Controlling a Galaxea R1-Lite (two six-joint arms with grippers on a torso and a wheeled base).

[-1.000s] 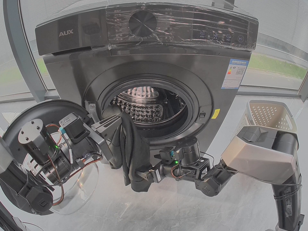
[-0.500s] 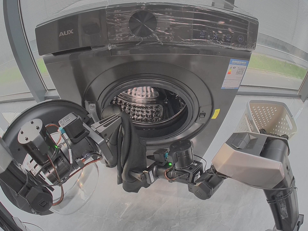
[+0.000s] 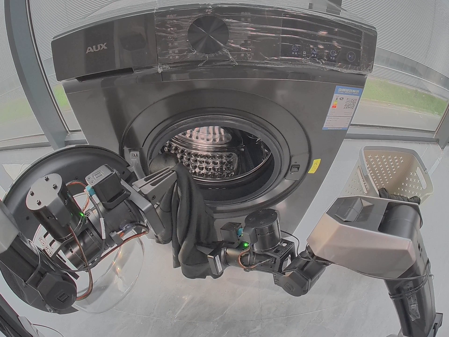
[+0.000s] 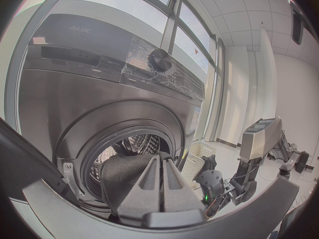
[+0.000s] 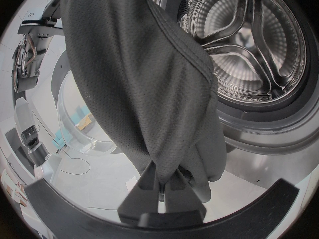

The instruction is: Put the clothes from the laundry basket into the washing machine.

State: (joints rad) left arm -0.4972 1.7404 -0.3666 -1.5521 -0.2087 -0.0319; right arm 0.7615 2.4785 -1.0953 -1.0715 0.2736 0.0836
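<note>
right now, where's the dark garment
In the head view the dark garment hangs before the open washing machine, left of centre, top held by the left gripper, lower end by the right gripper.

- Centre and upper frame: washing machine, with its drum opening at mid-frame.
- Lower left: door, swung open, left of the drum.
- Below centre: garment, hanging before the drum's lower-left rim, with the left gripper at its top and the right gripper at its bottom.
- Right edge: laundry basket, right of the washing machine.
</note>
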